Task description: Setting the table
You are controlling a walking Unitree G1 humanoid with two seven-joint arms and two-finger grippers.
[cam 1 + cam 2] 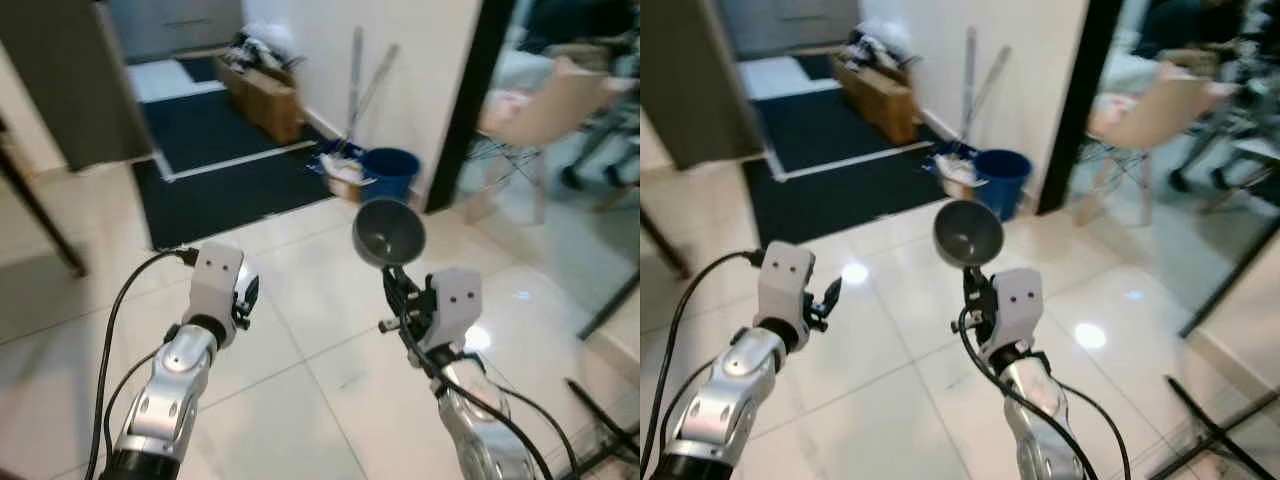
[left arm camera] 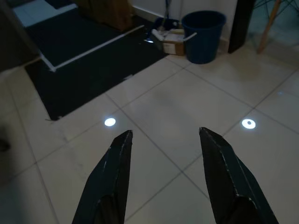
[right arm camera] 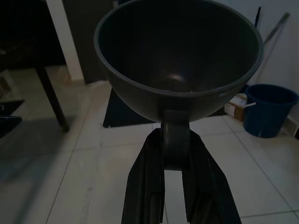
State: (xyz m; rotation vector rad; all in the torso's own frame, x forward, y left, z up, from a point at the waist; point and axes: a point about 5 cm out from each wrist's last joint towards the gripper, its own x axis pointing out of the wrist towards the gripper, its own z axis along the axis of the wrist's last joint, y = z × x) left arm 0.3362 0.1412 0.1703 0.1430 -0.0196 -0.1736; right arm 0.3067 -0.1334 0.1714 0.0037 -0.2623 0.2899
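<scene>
my right gripper carries a dark grey bowl over the tiled floor.
the right jaws are clenched on a short tab at the bowl's base, holding it up in front of me with its hollow facing me. my left gripper hangs beside it, jaws parted and gripping nothing. ahead, a blue bucket stands against the white wall next to a small cardboard box, with a dark mat to its left.

A dark grey bowl — round, deep, empty — held upright by a stub at its base, above the tiled floor.
</scene>
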